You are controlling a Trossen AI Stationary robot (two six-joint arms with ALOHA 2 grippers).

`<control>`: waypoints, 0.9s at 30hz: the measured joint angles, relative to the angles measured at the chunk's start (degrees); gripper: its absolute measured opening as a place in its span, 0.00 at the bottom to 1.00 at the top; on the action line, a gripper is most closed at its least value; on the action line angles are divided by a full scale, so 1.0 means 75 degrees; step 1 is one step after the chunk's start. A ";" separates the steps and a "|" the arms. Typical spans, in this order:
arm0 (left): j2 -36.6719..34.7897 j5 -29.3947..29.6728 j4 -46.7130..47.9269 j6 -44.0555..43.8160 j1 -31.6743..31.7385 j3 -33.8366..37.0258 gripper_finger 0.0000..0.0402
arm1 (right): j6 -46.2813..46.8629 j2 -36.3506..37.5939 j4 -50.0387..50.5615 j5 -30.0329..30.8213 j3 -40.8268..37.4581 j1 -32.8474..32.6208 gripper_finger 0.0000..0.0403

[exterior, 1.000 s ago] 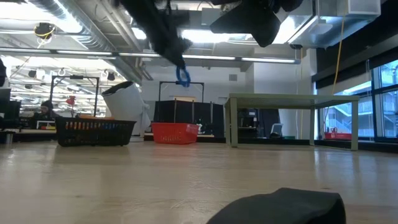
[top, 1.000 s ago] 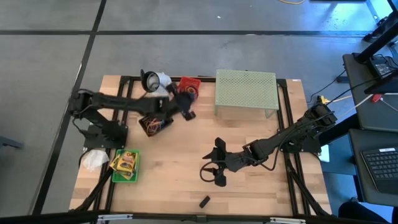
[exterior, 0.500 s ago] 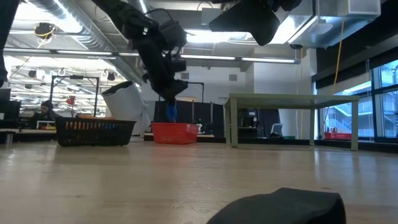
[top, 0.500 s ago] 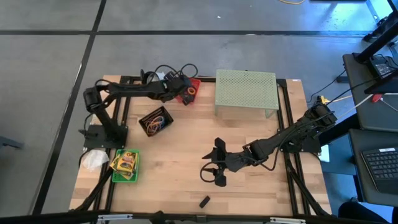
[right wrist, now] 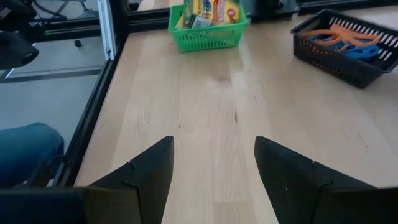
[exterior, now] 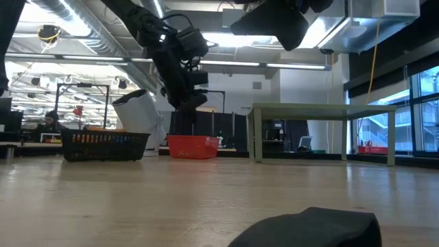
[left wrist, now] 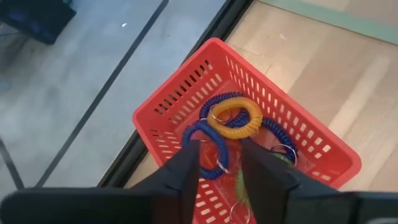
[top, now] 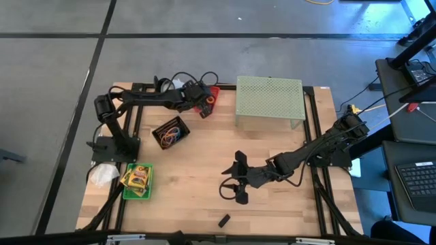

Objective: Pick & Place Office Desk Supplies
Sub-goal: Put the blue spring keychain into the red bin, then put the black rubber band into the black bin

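Right now I have the left pincer (left wrist: 216,163) hanging above the red basket (top: 208,97) at the far edge of the bench (top: 197,184), its two dark fingers (left wrist: 186,168) standing a little apart with nothing between them. Looking past those fingers, I see coiled loops lying inside the red basket: a blue coil (left wrist: 208,140) and an orange coil (left wrist: 235,119) resting on top of it, with a further blue coil running around behind. In the low view the same pincer hovers just over the red basket's rim. Beside that basket, nearer the left arm's base, sits a black basket (top: 170,133) holding orange and blue loops (right wrist: 348,38), and a green basket (top: 138,181) with yellow-green crayon boxes (right wrist: 207,12) stands toward the near left corner. My right pincer (top: 230,184) waits high over the bare middle of the bench, fingers partly open and empty. A small black clip (top: 223,220) lies alone near the front edge, and the pale green mesh stand (top: 269,101) stands at the far side.
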State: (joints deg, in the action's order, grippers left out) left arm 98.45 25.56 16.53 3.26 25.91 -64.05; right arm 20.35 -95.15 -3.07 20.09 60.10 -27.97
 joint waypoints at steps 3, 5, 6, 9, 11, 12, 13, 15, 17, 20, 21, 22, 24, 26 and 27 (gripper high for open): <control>-0.0009 0.0015 0.0001 -0.0133 -0.0102 0.0000 0.34 | -0.0015 -0.0003 0.0163 -0.0418 0.0000 0.0003 0.56; -0.0138 -0.0040 0.0117 -0.0130 -0.0242 0.0003 0.37 | -0.0237 0.0000 0.0283 -0.0997 0.0000 0.0003 0.56; -0.0221 -0.0041 0.0097 -0.0129 -0.0346 0.0003 0.39 | -0.0409 -0.0003 0.0362 -0.1338 0.0000 0.0003 0.56; -0.0616 -0.0060 0.0357 -0.0135 -0.0699 0.0003 0.41 | -0.0997 -0.0018 0.0588 -0.2372 0.0001 -0.0001 0.56; -0.0992 -0.0162 0.0611 -0.0306 -0.0997 0.0003 0.41 | -0.1285 -0.0075 0.0583 -0.2816 0.0003 -0.0046 0.56; -0.1187 -0.0269 0.0779 -0.0498 -0.1169 0.0003 0.41 | -0.1425 -0.0146 0.0576 -0.2946 0.0003 -0.0085 0.56; -0.1387 -0.0439 0.0859 -0.0746 -0.1367 0.0003 0.40 | -0.1559 -0.0238 0.0554 -0.3034 0.0003 -0.0117 0.56; -0.1776 -0.0870 0.1165 -0.1325 -0.1750 0.0003 0.40 | -0.1721 -0.0473 0.0554 -0.3147 0.0003 -0.0208 0.56; -0.2131 -0.1353 0.1263 -0.1871 -0.2169 0.0003 0.39 | -0.1797 -0.0776 0.0498 -0.3328 0.0003 -0.0295 0.56; -0.2542 -0.1891 0.1267 -0.2436 -0.2883 0.0003 0.39 | -0.2035 -0.1229 0.0361 -0.3517 0.0003 -0.0406 0.56; -0.2633 -0.2001 0.1200 -0.2523 -0.3114 0.0003 0.39 | -0.2178 -0.1355 0.0268 -0.3558 0.0003 -0.0428 0.56; -0.2707 -0.2031 0.1121 -0.2575 -0.3352 0.0003 0.39 | -0.2322 -0.1462 0.0154 -0.3575 0.0003 -0.0451 0.56; -0.2810 -0.2007 0.1075 -0.2738 -0.3833 0.0003 0.39 | -0.2574 -0.1671 -0.0174 -0.3648 0.0003 -0.0460 0.56; -0.2827 -0.1990 0.0968 -0.2927 -0.4283 0.0003 0.39 | -0.2674 -0.1912 -0.0573 -0.3789 0.0003 -0.0469 0.56; -0.2824 -0.1986 0.0960 -0.3000 -0.4485 0.0003 0.39 | -0.2721 -0.2052 -0.0838 -0.3871 0.0003 -0.0466 0.56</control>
State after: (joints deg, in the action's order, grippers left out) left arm 77.28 10.66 23.73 -19.24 -7.73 -64.03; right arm -0.06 -110.55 -9.35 -8.94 60.12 -31.46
